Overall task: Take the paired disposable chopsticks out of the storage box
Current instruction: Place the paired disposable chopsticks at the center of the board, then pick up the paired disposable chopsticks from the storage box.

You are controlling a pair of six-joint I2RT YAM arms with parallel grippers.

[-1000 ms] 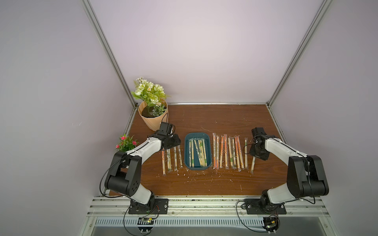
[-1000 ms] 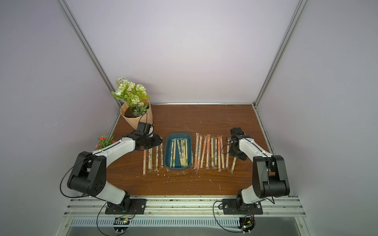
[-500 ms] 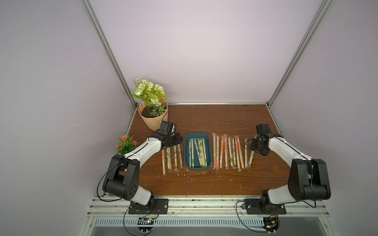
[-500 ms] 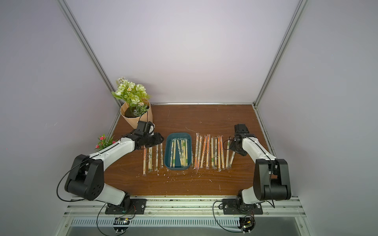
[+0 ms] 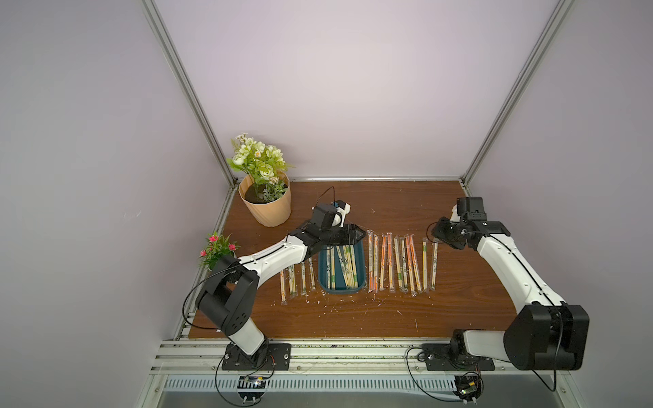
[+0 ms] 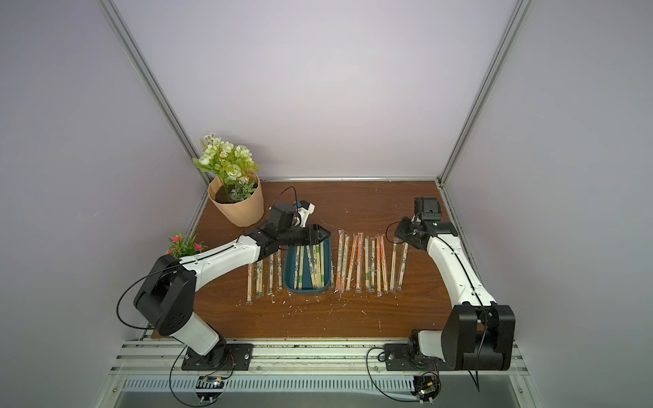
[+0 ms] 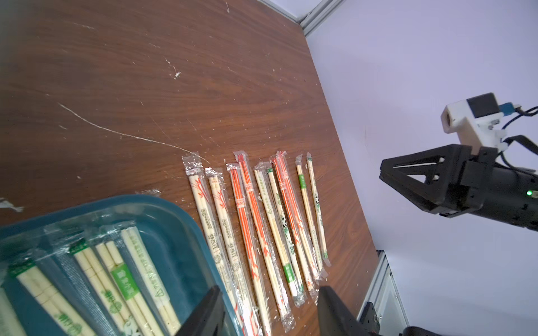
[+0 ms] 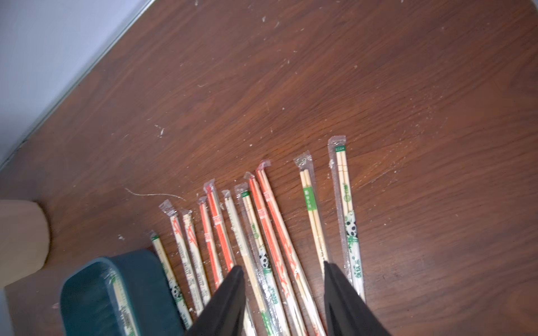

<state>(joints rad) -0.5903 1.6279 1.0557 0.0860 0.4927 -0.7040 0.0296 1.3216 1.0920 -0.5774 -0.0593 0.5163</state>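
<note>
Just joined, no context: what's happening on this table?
Two arms are emptying the storage box of paired disposable chopsticks. The left gripper hangs open and empty over the box's far end; several pairs lie inside. The right gripper hovers open and empty by the row laid out right of the box.

The left arm stretched forward and raised, and the left gripper had its jaws apart, holding nothing. The right arm bent inward, and the right gripper had its jaws apart too, empty
</note>
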